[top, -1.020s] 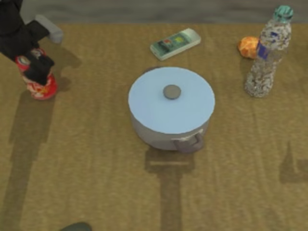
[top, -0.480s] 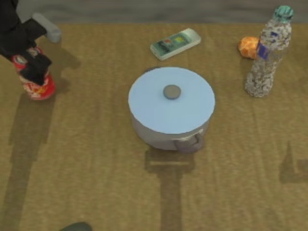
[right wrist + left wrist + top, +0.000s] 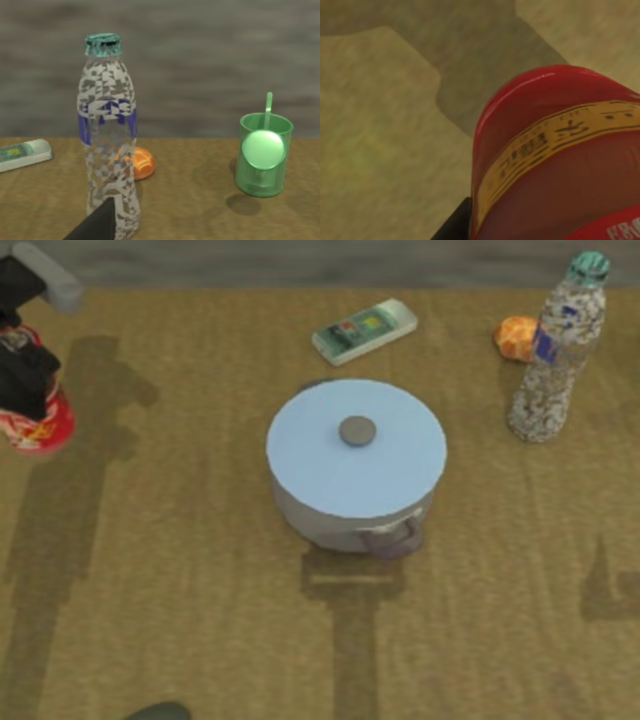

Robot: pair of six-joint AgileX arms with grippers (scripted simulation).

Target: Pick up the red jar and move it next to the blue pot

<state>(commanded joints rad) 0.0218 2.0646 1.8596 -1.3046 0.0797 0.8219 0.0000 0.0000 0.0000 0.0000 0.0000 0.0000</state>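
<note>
Left gripper [image 3: 25, 380] at far left edge of table [image 3: 180, 570], clamped on red jar [image 3: 38, 425]. Jar held upright, well apart from blue pot [image 3: 355, 465] at table centre. Left wrist view filled by jar [image 3: 560, 165] close up: red body, yellow printed band, table below. Remote [image 3: 364, 331] lying just behind pot. Clear bottle [image 3: 555, 355] upright at back right, orange object [image 3: 516, 337] just beside it. Right wrist view: bottle [image 3: 107, 135], orange object [image 3: 139, 162], green cup [image 3: 263, 152] with spoon, remote end [image 3: 22, 154]. Right gripper finger state: cannot tell.
</note>
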